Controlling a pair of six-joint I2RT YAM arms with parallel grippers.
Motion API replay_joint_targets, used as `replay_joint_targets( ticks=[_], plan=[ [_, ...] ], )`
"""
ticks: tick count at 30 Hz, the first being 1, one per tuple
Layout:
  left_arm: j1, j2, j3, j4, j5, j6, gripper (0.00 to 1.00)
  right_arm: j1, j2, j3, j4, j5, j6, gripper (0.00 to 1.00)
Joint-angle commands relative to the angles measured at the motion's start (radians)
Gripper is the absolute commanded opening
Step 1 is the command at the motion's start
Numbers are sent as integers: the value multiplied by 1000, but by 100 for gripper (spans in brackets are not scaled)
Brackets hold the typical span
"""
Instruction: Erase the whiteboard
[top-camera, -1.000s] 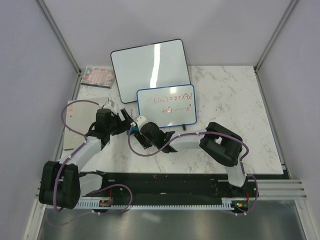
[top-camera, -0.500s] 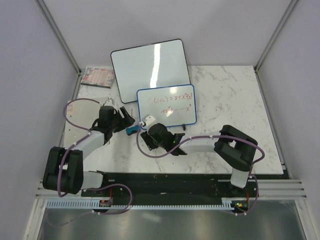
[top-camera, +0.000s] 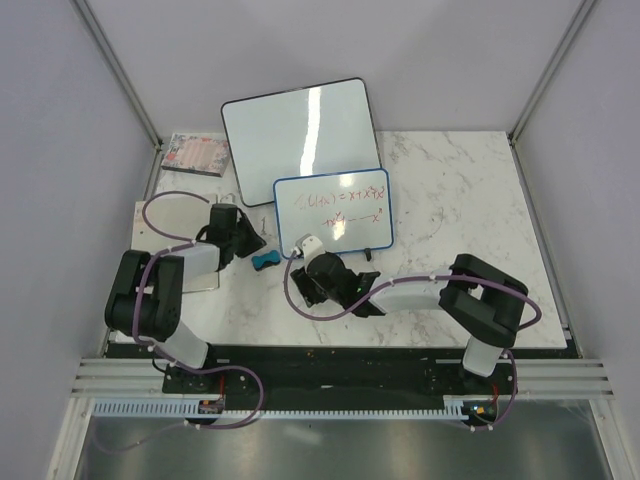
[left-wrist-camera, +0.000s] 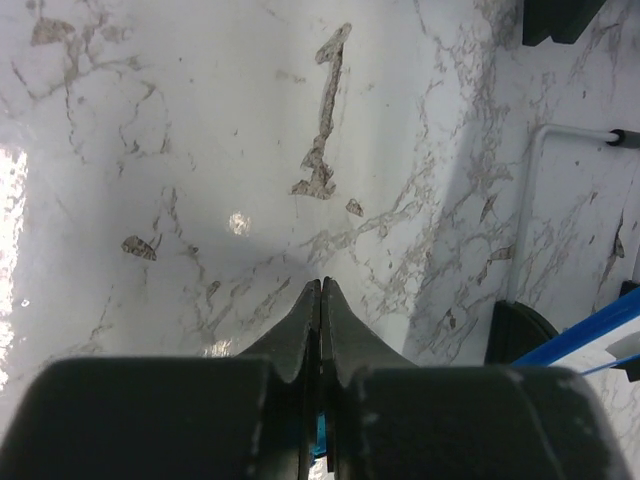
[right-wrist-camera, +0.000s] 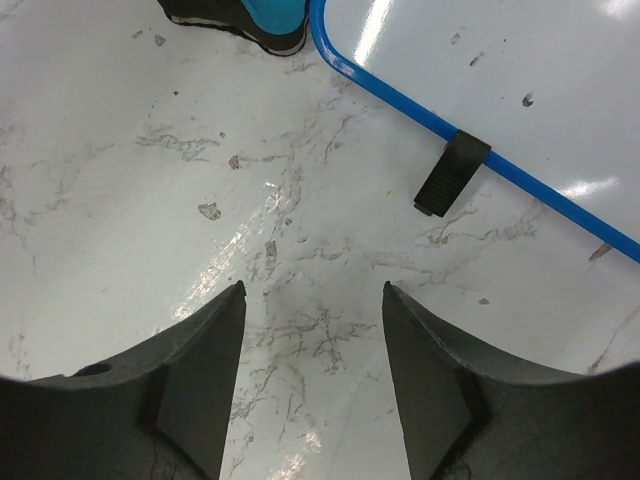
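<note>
- Whiteboard (top-camera: 333, 212), small, blue-framed: lies about mid-way across the marble table (top-camera: 460, 200), red writing unwiped. In the overhead view its far edge overlaps the larger black-framed whiteboard (top-camera: 300, 130). Face up and within reach of both arms — judged ready for wiping, none done yet.
- Eraser (top-camera: 266, 262), teal and black: loose on the marble just beside the board's near-left corner, between the two grippers, held by neither. Judged the item to be picked up first.
- Left gripper (left-wrist-camera: 320, 287): fingers pressed flat together, nothing between the tips, bare marble beneath. Sits just left of the eraser; whether it touches it cannot be told.
- Right gripper (right-wrist-camera: 313, 292): jaws moderately wide and empty, low over the marble just short of the board's near edge and one black foot (right-wrist-camera: 452, 175) — the eraser lies up and to the left in its view. Placement suggests this arm is to take the eraser, though that is a guess.
</note>
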Motion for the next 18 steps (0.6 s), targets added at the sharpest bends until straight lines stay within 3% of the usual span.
replay_joint_targets(
  ticks=[1,18],
  plan=[
    [-6,-2,-29,31,31,-45,2,-3,-49,-7,34,23,48,65],
    [-92,-227,-140,-104,181,-125,2,-4,-1,15,135,-121,183,68]
  ],
)
